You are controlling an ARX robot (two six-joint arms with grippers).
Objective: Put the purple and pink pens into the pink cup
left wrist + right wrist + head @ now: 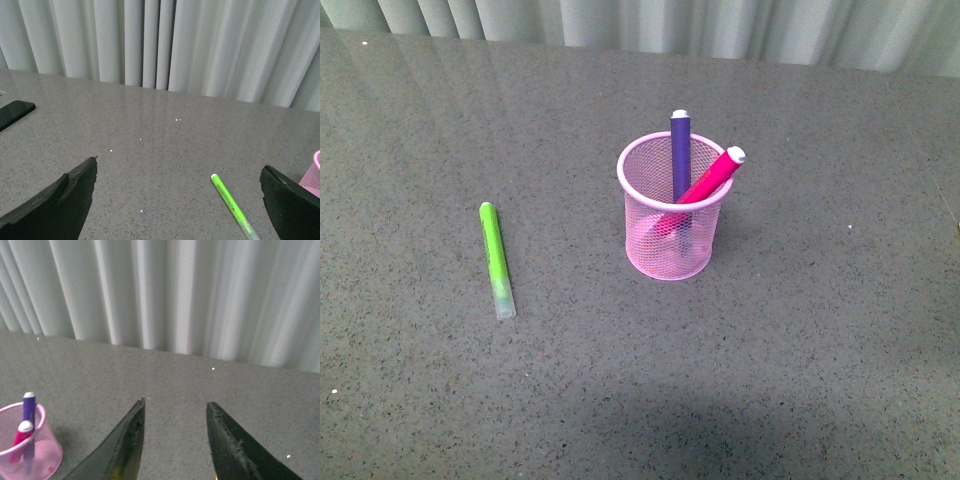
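The pink cup (670,208) stands upright in the middle of the grey table. The purple pen (680,152) stands in it, leaning on the far rim. The pink pen (713,176) also stands in it, leaning to the right. In the right wrist view the cup (35,452) shows with both the purple pen (29,408) and the pink pen (23,435) inside. My right gripper (176,407) is open and empty. My left gripper (177,172) is wide open and empty above the table. An edge of the cup (315,172) shows in the left wrist view. Neither gripper shows in the front view.
A lime green marker (497,258) lies flat on the table left of the cup; it also shows in the left wrist view (231,204). A black flat object (14,112) lies at the edge of the left wrist view. Grey curtains (670,25) hang behind the table's far edge.
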